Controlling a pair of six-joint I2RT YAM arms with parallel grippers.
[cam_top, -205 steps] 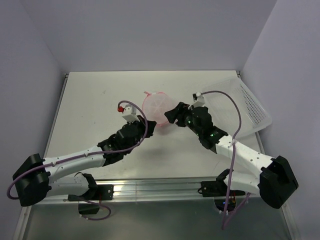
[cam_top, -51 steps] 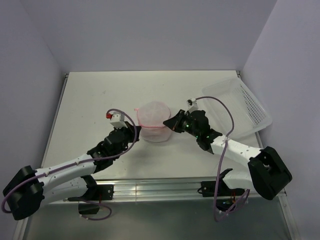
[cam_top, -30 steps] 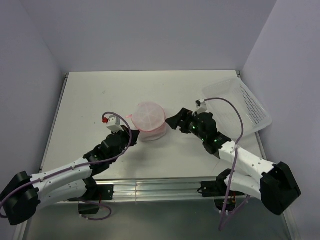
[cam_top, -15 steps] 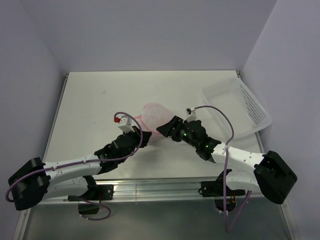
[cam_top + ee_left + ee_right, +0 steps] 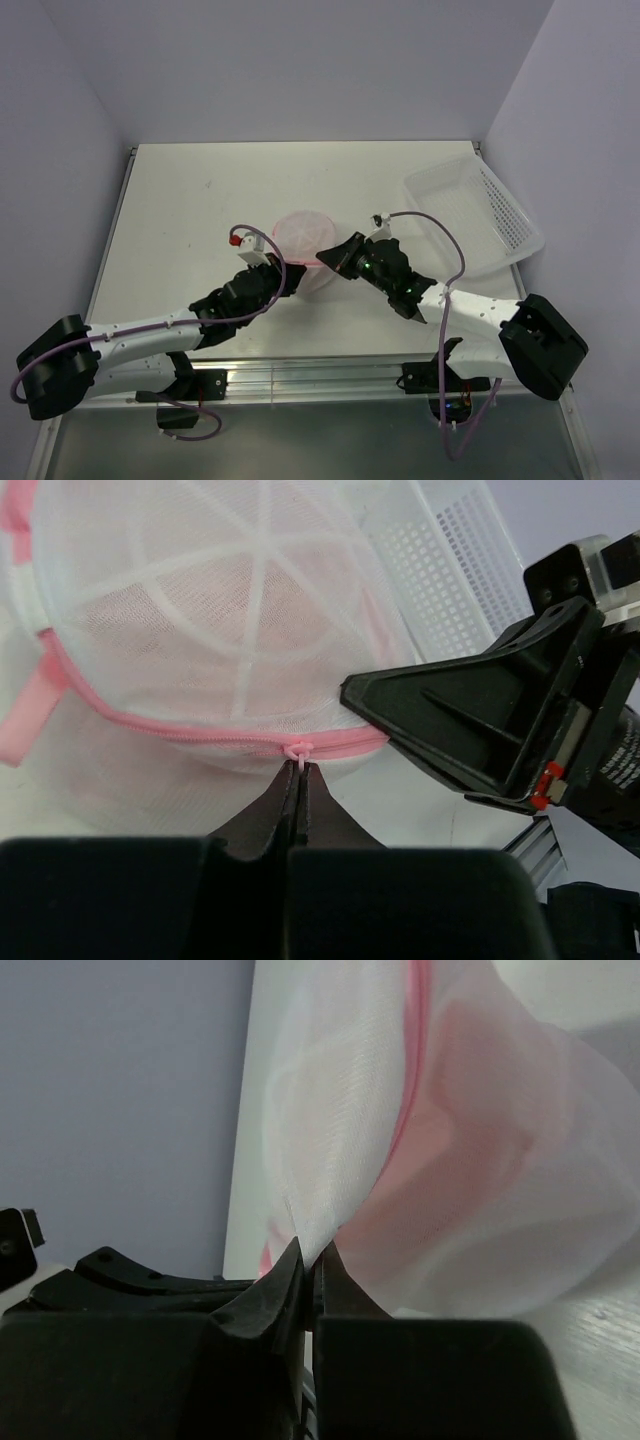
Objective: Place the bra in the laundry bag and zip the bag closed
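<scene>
The laundry bag [image 5: 300, 238] is a round white mesh pouch with a pink zipper rim, standing mid-table between both arms. In the left wrist view its pink zipper [image 5: 180, 730] runs across the bag [image 5: 220, 610], and my left gripper [image 5: 298, 772] is shut on the small pink zipper pull [image 5: 298, 750]. My right gripper [image 5: 312, 1252] is shut on a fold of the bag's white mesh [image 5: 330, 1160], at the bag's right side [image 5: 325, 257]. The bra [image 5: 470, 1150] shows only as a soft pink mass through the mesh.
A rigid white perforated basket [image 5: 478, 208] sits at the table's right edge, behind the right arm; it also appears past the bag in the left wrist view [image 5: 450, 570]. The right gripper's black fingers [image 5: 470, 720] press in beside the zipper.
The right gripper, open a second ago, has moved in to the bag's right side and shut on its mesh. The left gripper stays shut at the zipper, and the bag has shifted slightly.
</scene>
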